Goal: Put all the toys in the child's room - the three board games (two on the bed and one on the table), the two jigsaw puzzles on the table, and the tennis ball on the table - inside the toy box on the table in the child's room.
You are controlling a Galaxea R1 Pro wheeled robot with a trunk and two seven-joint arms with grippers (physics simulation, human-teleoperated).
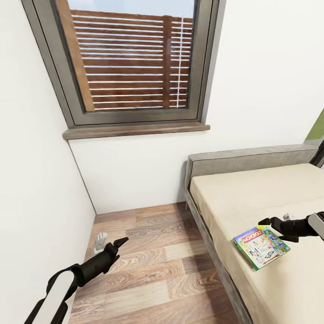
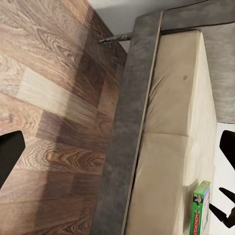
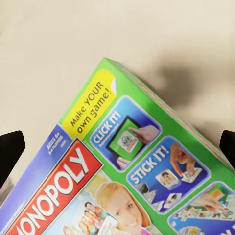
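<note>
One board game (image 1: 261, 246), a green-edged Monopoly box with a colourful white-faced lid, lies flat on the bed (image 1: 252, 193) near its side edge. My right gripper (image 1: 264, 221) hovers open just over the box's far edge. The right wrist view looks straight down on the box lid (image 3: 142, 171), which spans the space between the spread fingers (image 3: 11, 149). My left gripper (image 1: 121, 243) hangs open over the wooden floor, left of the bed and holding nothing. The left wrist view catches the box (image 2: 200, 208) edge-on on the mattress.
The bed has a grey frame (image 1: 204, 225) and a grey headboard (image 1: 252, 157) against the white wall under a window (image 1: 135, 63). Wood-plank floor (image 1: 153, 265) lies between the bed and the left wall. A small grey-white fitting (image 1: 100, 240) sits low by that wall.
</note>
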